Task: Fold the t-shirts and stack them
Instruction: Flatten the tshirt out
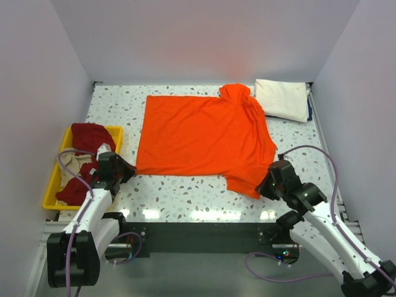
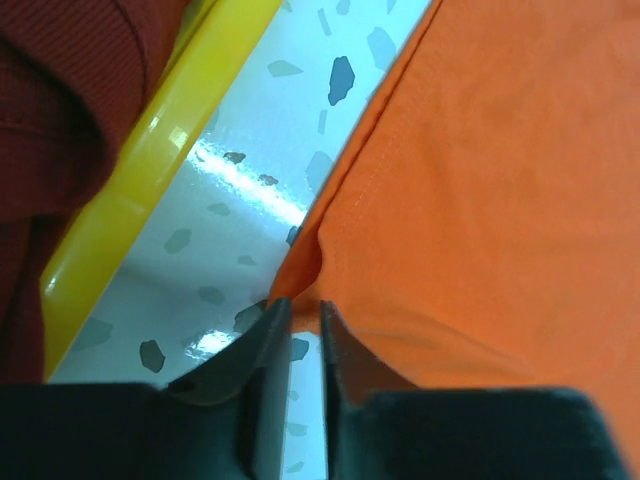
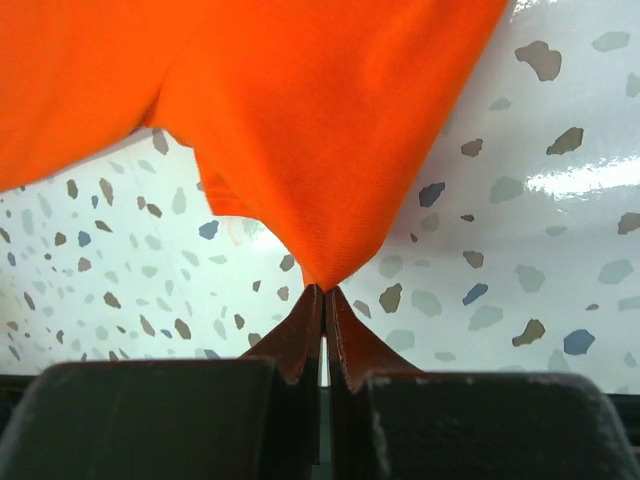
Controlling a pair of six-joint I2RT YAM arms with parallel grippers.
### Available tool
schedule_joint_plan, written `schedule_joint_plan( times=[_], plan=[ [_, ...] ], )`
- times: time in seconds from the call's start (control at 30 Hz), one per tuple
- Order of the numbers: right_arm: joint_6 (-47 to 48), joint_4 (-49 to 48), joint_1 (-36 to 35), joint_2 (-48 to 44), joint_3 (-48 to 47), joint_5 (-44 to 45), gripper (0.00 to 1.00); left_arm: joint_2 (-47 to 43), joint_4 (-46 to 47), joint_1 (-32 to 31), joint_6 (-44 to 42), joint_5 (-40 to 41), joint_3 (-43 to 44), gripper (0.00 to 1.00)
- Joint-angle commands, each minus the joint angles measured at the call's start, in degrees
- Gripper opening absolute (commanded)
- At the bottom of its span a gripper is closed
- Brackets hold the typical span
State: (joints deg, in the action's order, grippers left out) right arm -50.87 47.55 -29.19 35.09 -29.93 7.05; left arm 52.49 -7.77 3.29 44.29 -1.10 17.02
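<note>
Right end effector [image 3: 323, 291] pinches a corner of the orange t-shirt [image 3: 300, 100].

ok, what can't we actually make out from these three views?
- Left wrist view: whether the left gripper has the orange t-shirt corner pinched; its own fingers hide the contact.
- Top view: how many shirts lie in the yellow tray; they are piled up, with the left arm over part of them.
- Top view: the blue thing under the cream-white t-shirt; only an edge shows.
</note>
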Motion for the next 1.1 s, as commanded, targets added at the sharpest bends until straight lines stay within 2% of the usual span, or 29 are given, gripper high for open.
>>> schedule_joint_plan(
  times=[0.0,0.07,0.23,0.37,0.5,0.9,1.0,1.03,1.07],
  plan=[
    [2.1,7.3,-0.3,0.1,-4.9,1.6,0.02,-1.9,-1.1,-0.2,0.2,0.9,0.9,0.29],
    [2.6,7.9,-0.3,1.3,-6.5,1.6,0.02,-2.6,-1.5,-0.4,0.1,0.9,0.8,0.34],
    [3.8,8.1,-0.2,3.0,-10.1,2.4,0.02,-2.8,-3.9,-1.1,0.6,2.2,1.0,0.34],
    [4.2,7.4,-0.2,4.8,-11.2,2.1,0.02,-3.3,-6.2,-4.7,3.2,4.9,0.3,0.32],
    [4.0,6.0,-0.1,5.2,-10.8,1.6,0.02,-4.5,-4.8,-6.9,5.0,5.5,-1.8,0.31],
    [5.5,7.7,-0.2,5.6,-14.4,3.2,0.02,0.9,-2.0,-7.3,5.3,7.9,-2.2,0.31],
    [6.0,8.5,-0.2,5.5,-15.2,3.8,0.02,2.6,-0.8,-7.4,5.2,8.1,-2.3,0.24],
    [6.1,9.0,-0.2,5.2,-15.2,3.9,0.02,2.9,-0.5,-7.5,5.1,8.2,-2.2,0.15],
    [6.2,9.1,-0.2,5.1,-15.2,4.1,0.02,3.2,-0.4,-7.4,5.0,8.3,-2.1,0.11]
  ],
)
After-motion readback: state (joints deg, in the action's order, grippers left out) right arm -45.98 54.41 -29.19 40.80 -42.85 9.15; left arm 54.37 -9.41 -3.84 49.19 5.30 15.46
